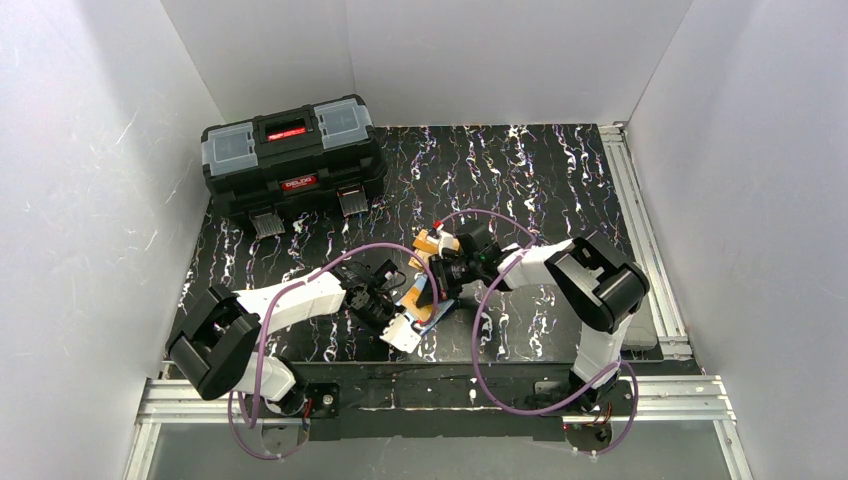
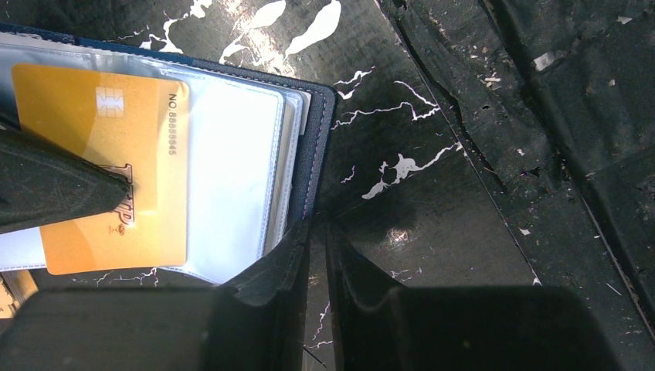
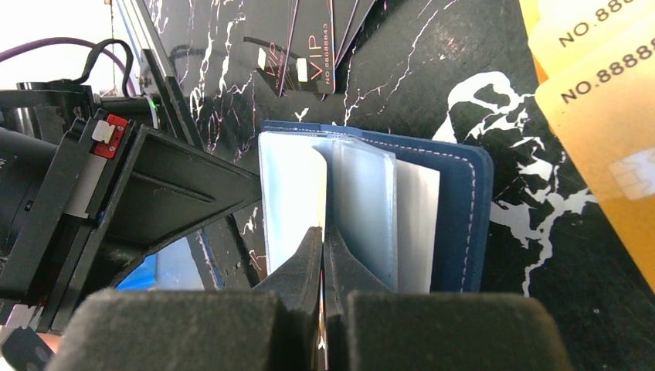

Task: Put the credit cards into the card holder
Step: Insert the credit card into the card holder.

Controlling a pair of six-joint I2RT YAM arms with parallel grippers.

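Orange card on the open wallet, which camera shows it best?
Left wrist view: the orange card lies face up on the card holder, chip and number readable. The top view shows only a small orange patch; the right wrist view shows the holder's pockets and that card only edge-on.

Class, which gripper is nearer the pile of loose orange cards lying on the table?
Right. The right gripper is close beside the loose orange cards, working at the open wallet. The left gripper sits farther off, at the wallet's opposite edge.
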